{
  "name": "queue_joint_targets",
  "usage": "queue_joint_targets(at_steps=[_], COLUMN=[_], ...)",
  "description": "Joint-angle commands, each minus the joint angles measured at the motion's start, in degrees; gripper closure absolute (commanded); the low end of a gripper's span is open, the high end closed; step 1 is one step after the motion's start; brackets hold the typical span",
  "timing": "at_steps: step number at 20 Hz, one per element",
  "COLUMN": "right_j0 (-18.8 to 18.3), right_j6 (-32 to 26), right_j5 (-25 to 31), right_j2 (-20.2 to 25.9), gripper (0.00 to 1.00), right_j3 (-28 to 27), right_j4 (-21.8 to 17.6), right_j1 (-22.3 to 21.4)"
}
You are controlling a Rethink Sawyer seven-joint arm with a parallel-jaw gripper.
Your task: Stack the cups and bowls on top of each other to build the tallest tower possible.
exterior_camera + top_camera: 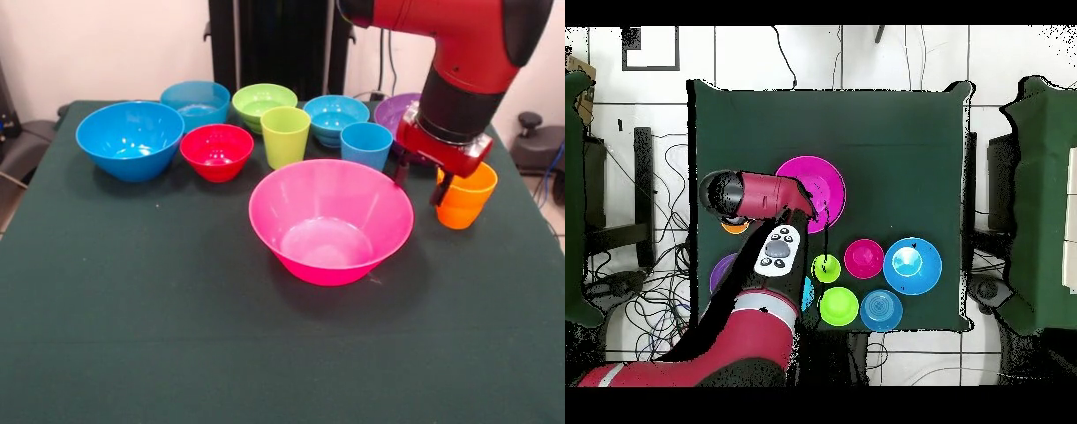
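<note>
gripper [417, 184]: fingers spread apart, holding nothing | place: between pink bowl [331, 221] and orange cup [465, 195] | one finger at the cup's rim

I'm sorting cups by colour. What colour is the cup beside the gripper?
Orange; the front view shows it best, right beside the gripper.

No readable text, label, brand, number or sign appeared on anything in either view, cups, bowls and arm included.
</note>
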Motion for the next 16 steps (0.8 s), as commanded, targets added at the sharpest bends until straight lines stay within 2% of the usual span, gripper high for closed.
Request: queue_joint_targets(at_steps=[1,6,11,16], right_j0=[0.7,2.2,3.8,5.7], right_j6=[7.7,9.7,10.5,12.3], right_j5=[-3.1,-0.1,4.4,5.1], right_j2=[7.4,7.1,5.9,5.0], gripper=[0.0,0.0,0.0,0.0], right_j3=[-0.1,-1.7,-0.7,-0.4], right_j4=[2.6,4.2,5.6,7.0], right_j1=[0.6,0.1,-3.4,-4.1])
